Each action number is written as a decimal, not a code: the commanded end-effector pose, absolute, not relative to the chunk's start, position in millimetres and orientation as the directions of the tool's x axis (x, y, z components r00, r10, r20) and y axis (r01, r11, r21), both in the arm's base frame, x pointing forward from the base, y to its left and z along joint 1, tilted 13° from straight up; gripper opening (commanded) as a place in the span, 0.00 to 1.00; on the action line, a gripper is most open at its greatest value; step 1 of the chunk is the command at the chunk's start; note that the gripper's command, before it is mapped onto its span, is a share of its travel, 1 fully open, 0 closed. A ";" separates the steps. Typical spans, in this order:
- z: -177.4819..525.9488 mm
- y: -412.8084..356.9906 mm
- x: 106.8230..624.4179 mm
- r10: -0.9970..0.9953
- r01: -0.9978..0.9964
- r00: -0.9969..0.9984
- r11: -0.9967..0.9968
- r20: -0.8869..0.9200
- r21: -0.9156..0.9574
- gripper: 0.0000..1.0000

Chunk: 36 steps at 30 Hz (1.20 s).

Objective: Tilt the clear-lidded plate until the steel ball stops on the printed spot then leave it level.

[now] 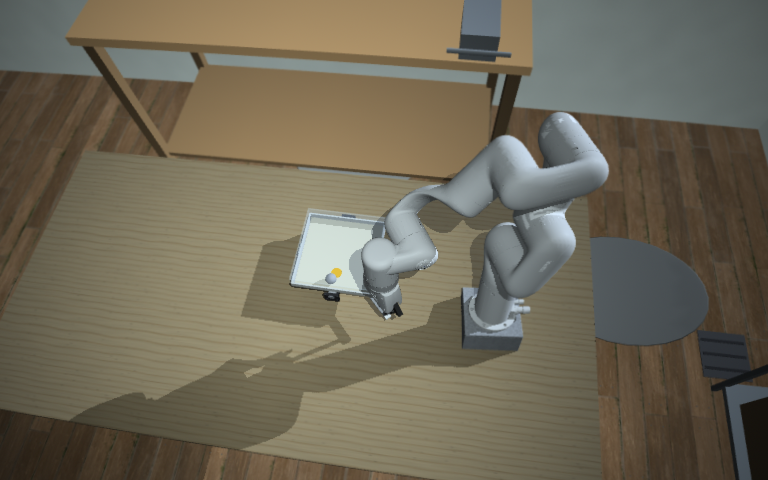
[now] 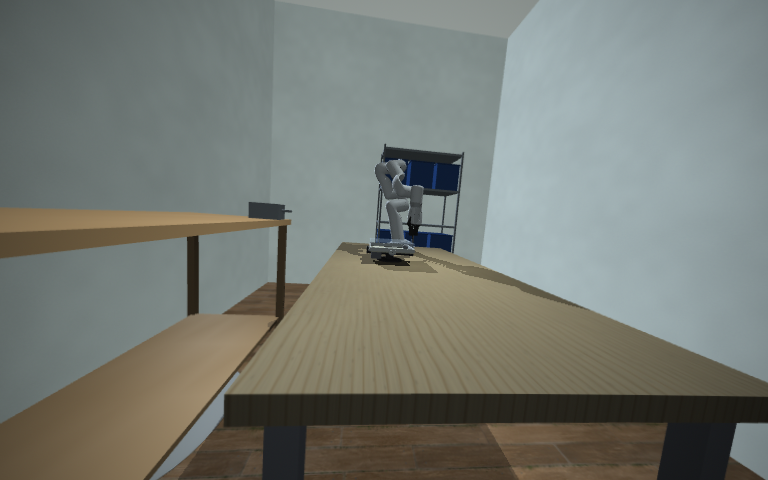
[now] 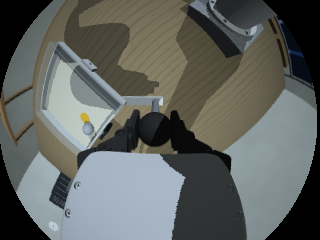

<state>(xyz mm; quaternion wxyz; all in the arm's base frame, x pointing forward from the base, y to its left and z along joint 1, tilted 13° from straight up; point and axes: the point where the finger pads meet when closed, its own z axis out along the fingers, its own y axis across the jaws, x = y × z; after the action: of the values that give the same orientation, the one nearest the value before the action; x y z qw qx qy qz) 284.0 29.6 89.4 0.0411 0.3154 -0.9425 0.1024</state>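
At table centre, the plate (image 1: 317,243) sits on a small dark pivot (image 1: 331,296) showing under its near edge, so it can rock, not slide. The ball (image 1: 330,277) lies inside under the clear lid, touching the yellow spot (image 1: 336,272) at about 8 o'clock of it and near the plate's near edge; it overlaps the spot's rim but does not look centred on it. The gripper (image 3: 155,128) is clenched on a dark round knob (image 3: 155,130) at the end of a thin handle (image 3: 142,99) that sticks out from the plate's corner, probably so the arm can tip the plate from outside without crossing the lid or touching the ball. From the top view that corner sits at about 4 o'clock of the plate, with the wrist hanging right over it. The arm (image 1: 509,175) stands on a grey base (image 1: 509,342) at 3 o'clock of the plate, shoulder up, elbow folded back, forearm reaching toward 9 o'clock and the last link pointing almost straight down onto the knob. In the exterior view the plate looks close to level, too small to tell exactly. A slight tilt toward 2 o'clock would likely nudge the ball onto the spot. The shelf (image 1: 300,33) and rack (image 2: 421,152) stand well apart.
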 end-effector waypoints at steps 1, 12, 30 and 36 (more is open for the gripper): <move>89.8 31.3 287.1 -0.587 -0.603 -0.798 0.780 0.137 -0.169 0.00; 89.5 31.4 287.2 -0.587 -0.603 -0.798 0.780 0.137 -0.169 0.00; 89.5 28.4 282.8 -0.587 -0.603 -0.798 0.780 0.137 -0.169 0.00; 89.3 31.1 286.6 -0.587 -0.603 -0.798 0.780 0.137 -0.169 0.00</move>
<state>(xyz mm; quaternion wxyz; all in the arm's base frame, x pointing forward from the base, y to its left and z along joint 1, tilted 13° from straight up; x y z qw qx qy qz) 283.4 29.5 88.3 0.0403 0.3155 -0.9425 0.1024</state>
